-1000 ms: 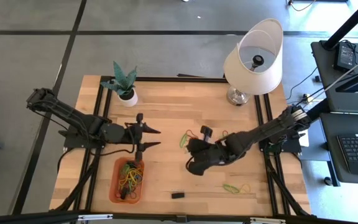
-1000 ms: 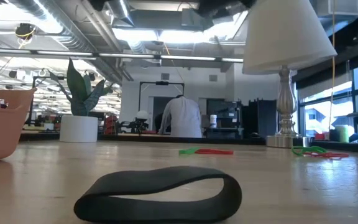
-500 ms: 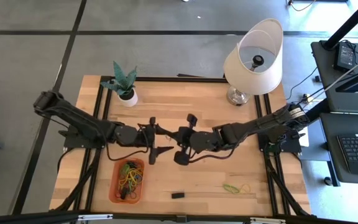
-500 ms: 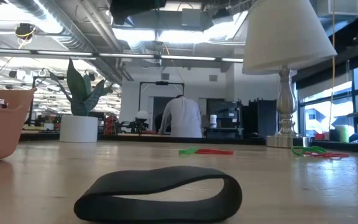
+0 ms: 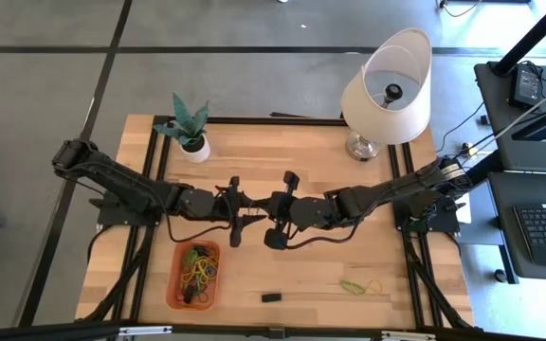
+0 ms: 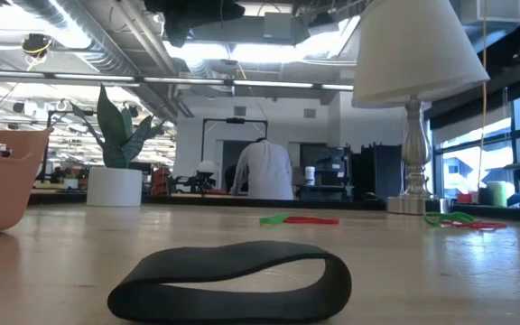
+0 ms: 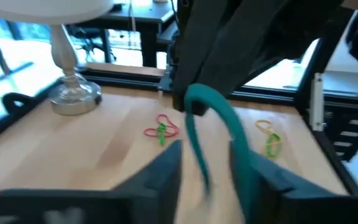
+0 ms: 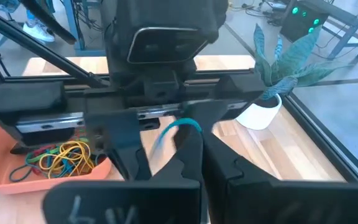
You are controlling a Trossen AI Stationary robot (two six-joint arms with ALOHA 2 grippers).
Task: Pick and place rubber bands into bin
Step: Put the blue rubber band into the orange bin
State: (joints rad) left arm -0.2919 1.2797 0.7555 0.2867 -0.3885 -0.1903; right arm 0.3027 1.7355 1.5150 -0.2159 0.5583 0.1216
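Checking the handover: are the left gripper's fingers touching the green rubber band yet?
Cannot tell. In the left wrist view the green rubber band hangs from the right gripper between the left gripper's fingers, but blur hides any contact.

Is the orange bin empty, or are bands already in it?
Not empty. The bin holds a tangle of rubber bands, yellow, green and blue; the right wrist view shows them too.

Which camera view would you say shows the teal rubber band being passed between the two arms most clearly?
The left wrist view: the teal rubber band hangs from the right arm's shut jaws, large and central. The right wrist view shows only a short arc of it. It cannot be made out in the high view, and the low view misses it.
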